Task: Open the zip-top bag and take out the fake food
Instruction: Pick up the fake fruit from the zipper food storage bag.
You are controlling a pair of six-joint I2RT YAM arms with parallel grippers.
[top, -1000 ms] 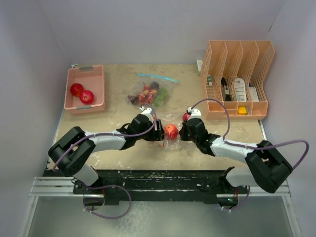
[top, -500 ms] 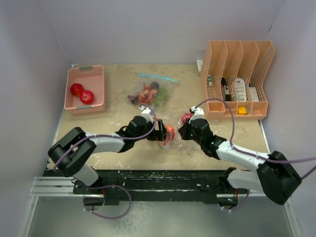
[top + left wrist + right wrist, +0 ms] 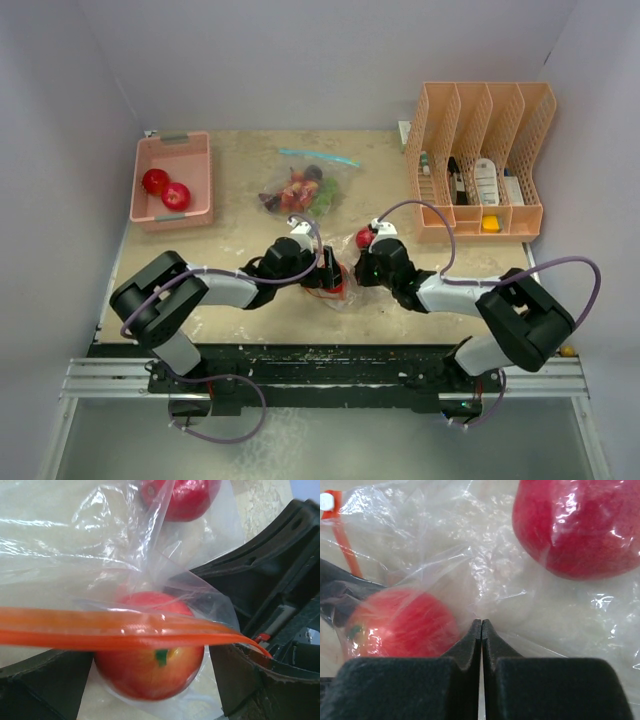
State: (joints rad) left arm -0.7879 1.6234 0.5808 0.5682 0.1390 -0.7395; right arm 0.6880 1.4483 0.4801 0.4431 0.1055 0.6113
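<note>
A clear zip-top bag (image 3: 343, 290) with an orange zip strip (image 3: 120, 632) lies between my two grippers at the table's middle. My left gripper (image 3: 327, 274) is open, its jaws on either side of a red apple (image 3: 150, 660) that sits inside the bag's film. A second red apple (image 3: 365, 238) lies in the same bag, farther back; it shows at the top of the left wrist view (image 3: 182, 497). My right gripper (image 3: 481, 622) is shut, its tips pinching the bag's film between the near apple (image 3: 400, 625) and the far apple (image 3: 580, 525).
A second clear bag (image 3: 300, 188) with a teal zip and several toy fruits lies at the back centre. A pink bin (image 3: 195, 195) at back left holds two red apples. A peach file organizer (image 3: 480, 130) stands at back right.
My left gripper's jaws have opened wide around the apple. My right gripper has drawn slightly closer to the left one, and the right arm has swung left with the bag's film.
</note>
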